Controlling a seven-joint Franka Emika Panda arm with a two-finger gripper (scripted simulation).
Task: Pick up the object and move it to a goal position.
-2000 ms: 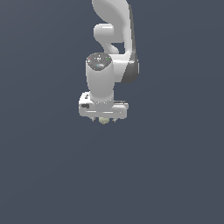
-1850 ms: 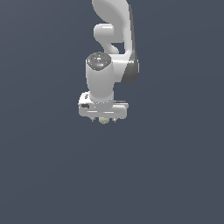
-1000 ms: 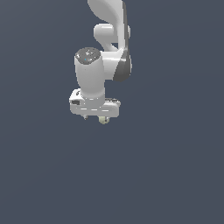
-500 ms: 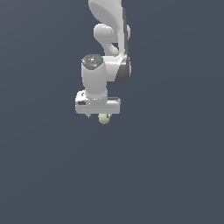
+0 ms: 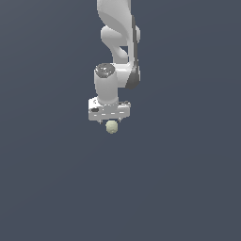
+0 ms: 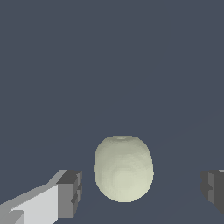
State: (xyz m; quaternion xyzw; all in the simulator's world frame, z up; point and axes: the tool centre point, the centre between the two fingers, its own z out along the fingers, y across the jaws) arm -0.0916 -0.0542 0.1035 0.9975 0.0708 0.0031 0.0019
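One white arm (image 5: 117, 42) comes down from the top of the exterior view and ends in a hand (image 5: 111, 123) pointing downward. One ball (image 5: 111, 126), pale yellowish-green and matte, sits directly under the hand's body, narrower than that body is wide.

Hand state: spread. In the wrist view the two dark-tipped fingers (image 6: 69, 194) stand well apart, one to each side of the ball (image 6: 124, 168), with a clear strip of background between each finger and the ball's surface. Neither pad touches it. In the exterior view the fingertips are too small to separate from the underside of the hand, and whether the ball rests on anything cannot be told there.

Surroundings: all four sides of the ball and hand are plain dark blue-grey background (image 5: 188, 179). No edge, rim, wall or corner of any surface is visible in either view, so the limits of the working area cannot be located. Open room is uniform to the exterior view's left, to the exterior view's right and below the ball; only the arm occupies the space above.

Markings: the ball shows a small flattened dimple at its upper end in the wrist view. A few tiny dark marks sit on the front face of the hand's body in the exterior view; they are too small to read.
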